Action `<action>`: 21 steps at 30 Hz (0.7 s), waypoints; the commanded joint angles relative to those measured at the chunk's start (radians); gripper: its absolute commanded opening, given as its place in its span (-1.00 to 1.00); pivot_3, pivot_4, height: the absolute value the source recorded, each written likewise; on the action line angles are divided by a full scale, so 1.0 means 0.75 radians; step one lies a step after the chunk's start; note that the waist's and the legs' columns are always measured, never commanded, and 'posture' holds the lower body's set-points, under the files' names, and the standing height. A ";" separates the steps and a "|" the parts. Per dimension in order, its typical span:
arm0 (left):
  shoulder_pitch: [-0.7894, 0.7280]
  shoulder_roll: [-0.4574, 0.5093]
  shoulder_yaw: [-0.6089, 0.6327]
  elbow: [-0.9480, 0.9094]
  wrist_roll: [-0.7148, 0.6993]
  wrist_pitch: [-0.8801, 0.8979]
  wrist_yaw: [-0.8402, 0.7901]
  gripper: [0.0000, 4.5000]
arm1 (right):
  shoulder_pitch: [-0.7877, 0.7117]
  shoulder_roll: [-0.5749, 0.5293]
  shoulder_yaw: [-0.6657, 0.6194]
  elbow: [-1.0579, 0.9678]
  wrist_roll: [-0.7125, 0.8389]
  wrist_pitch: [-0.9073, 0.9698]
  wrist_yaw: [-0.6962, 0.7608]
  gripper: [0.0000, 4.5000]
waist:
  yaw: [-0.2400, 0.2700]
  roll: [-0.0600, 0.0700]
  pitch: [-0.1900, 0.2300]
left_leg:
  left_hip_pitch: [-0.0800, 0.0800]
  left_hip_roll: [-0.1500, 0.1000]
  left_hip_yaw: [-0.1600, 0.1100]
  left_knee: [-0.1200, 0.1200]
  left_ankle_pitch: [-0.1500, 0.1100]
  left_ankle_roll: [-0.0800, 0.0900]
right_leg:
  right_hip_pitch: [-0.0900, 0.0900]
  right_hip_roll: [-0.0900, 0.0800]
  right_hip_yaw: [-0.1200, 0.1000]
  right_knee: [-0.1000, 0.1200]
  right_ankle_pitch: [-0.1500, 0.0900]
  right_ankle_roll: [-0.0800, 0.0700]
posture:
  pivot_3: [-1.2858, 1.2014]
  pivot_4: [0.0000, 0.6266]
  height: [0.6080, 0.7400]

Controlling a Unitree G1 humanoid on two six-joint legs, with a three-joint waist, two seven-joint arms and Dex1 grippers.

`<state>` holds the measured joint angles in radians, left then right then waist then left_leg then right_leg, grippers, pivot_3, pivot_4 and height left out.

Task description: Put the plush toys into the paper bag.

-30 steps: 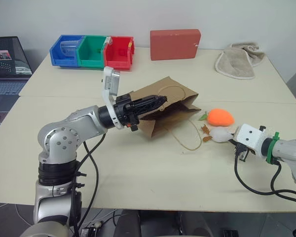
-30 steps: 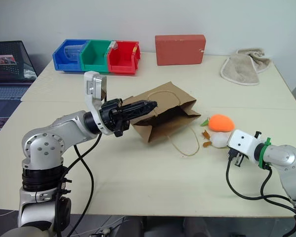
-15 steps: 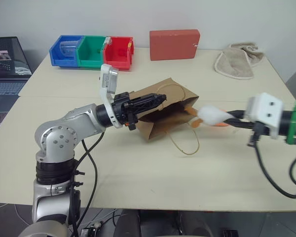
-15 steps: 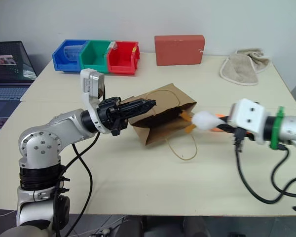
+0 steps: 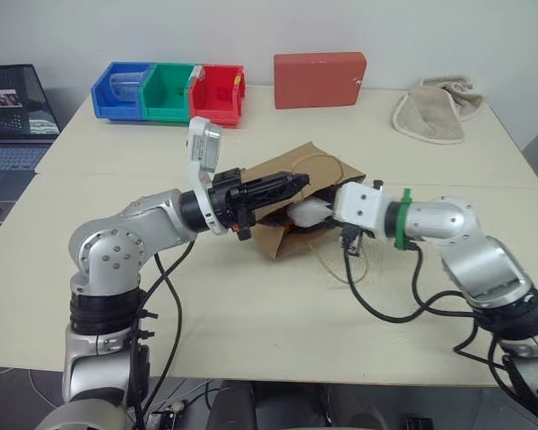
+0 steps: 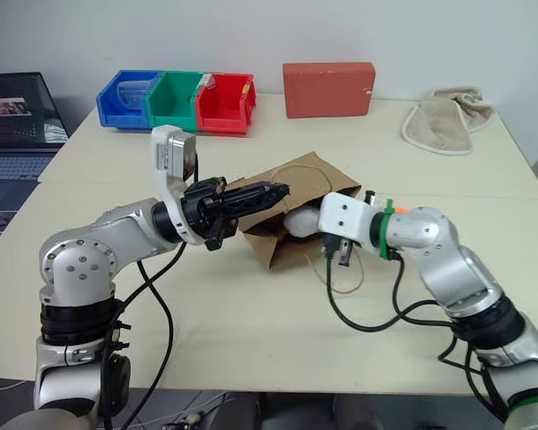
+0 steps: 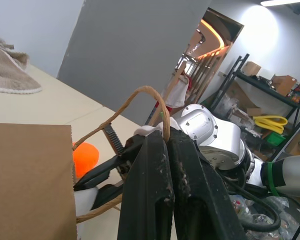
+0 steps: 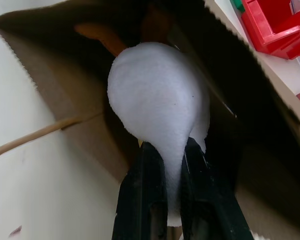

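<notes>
The brown paper bag lies on its side mid-table, its mouth facing right. My left gripper is shut on the bag's upper cord handle and holds the mouth up. My right gripper is shut on the white plush toy, which sits just inside the bag's mouth. The orange plush toy lies on the table behind my right arm, mostly hidden in the eye views.
The bag's lower cord handle trails on the table in front of the mouth. At the back stand blue, green and red bins, a red box and a beige towel. A laptop sits far left.
My right arm lifted the white plush toy off the table's right side and swung left, carrying it into the bag's mouth. The left gripper kept its hold on the bag.
</notes>
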<state>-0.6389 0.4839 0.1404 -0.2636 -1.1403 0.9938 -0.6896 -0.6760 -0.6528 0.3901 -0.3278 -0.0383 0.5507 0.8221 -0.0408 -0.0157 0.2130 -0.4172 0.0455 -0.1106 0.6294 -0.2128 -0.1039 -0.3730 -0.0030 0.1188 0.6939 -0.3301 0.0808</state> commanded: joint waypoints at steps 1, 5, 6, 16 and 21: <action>-0.013 -0.011 -0.002 -0.030 -0.005 -0.032 -0.023 -1.00 | -0.072 0.093 0.038 -0.012 -0.051 0.066 -0.048 -1.00 | -0.001 0.000 0.000 | 0.000 0.000 0.000 0.000 0.000 0.000 | 0.000 0.000 0.000 0.001 0.000 0.000 | 0.03 -0.52 1.00; -0.024 -0.015 -0.002 -0.014 0.002 -0.036 -0.024 -1.00 | -0.102 0.173 0.032 0.045 -0.097 0.079 -0.103 -1.00 | 0.001 0.000 0.000 | 0.000 0.000 0.000 0.001 0.000 -0.001 | 0.000 0.000 0.000 0.002 0.000 0.000 | 0.03 -0.52 1.00; -0.024 -0.016 -0.001 -0.012 0.002 -0.036 -0.024 -1.00 | -0.099 0.187 0.022 0.048 -0.093 0.086 -0.109 -1.00 | 0.002 0.000 0.000 | 0.000 0.000 -0.001 0.001 0.000 -0.001 | 0.000 0.000 0.000 0.003 0.000 0.000 | 0.03 -0.52 1.00; -0.039 -0.028 0.010 0.020 0.019 -0.053 -0.003 -1.00 | -0.044 0.182 -0.061 -0.057 -0.023 0.161 -0.060 0.55 | -0.001 0.000 0.000 | 0.000 0.000 -0.001 0.000 0.000 -0.001 | -0.001 0.000 -0.001 0.003 0.000 0.000 | 0.03 -0.52 1.00; -0.055 -0.040 0.018 0.045 0.029 -0.066 0.015 -1.00 | -0.014 0.124 -0.165 -0.176 0.096 0.225 0.013 0.69 | 0.003 0.000 0.000 | 0.000 0.000 -0.001 0.000 0.000 0.000 | 0.000 0.000 -0.001 0.003 0.000 0.000 | 0.03 -0.52 1.00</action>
<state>-0.6572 0.4568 0.1359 -0.2187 -1.1143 0.9632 -0.6786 -0.6796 -0.5473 0.3200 -0.3987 0.0021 0.7111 0.8169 -0.0387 -0.0158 0.2130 -0.4171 0.0453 -0.1115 0.6296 -0.2126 -0.1042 -0.3733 -0.0030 0.1181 0.6961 -0.3301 0.0808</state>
